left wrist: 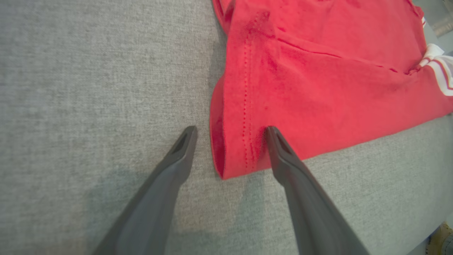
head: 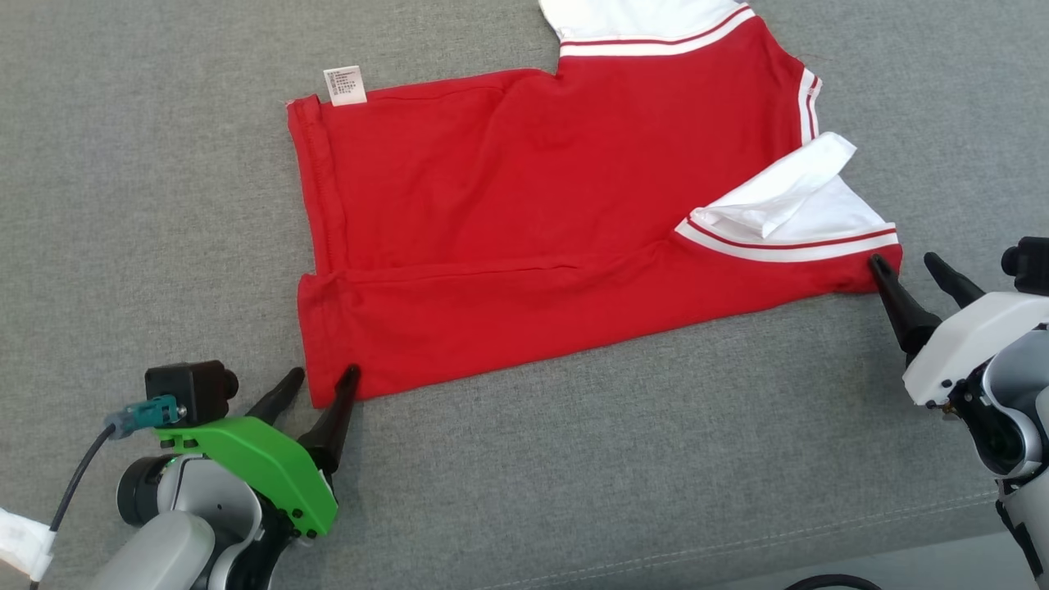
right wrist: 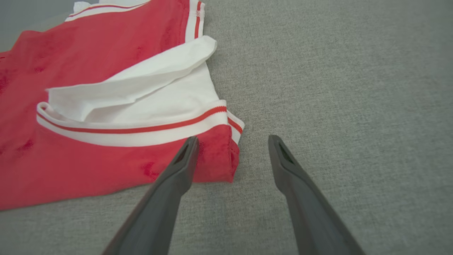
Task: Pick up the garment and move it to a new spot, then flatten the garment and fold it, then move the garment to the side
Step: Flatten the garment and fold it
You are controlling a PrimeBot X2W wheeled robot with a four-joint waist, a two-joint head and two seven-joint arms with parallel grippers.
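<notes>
Red garment (head: 533,246): you have it lying flat toward the far edge of the grey surface (head: 164,205), with white trim (head: 787,197) at its right end and a care label (head: 346,85) at its far-left corner.
Left gripper (head: 324,372): your arm enters from the near-left corner of the surface, fingers low and pointing at the far edge.
Left jaws: wide apart, gripping nothing; the garment's near-left corner lies between them, one tip on its hem, the other on bare surface.
Right gripper (head: 903,260): your arm enters from the right edge, fingers slanted toward the far-left corner.
Right jaws: wide apart and empty; one tip is at the garment's near-right corner, the other over bare surface.
</notes>
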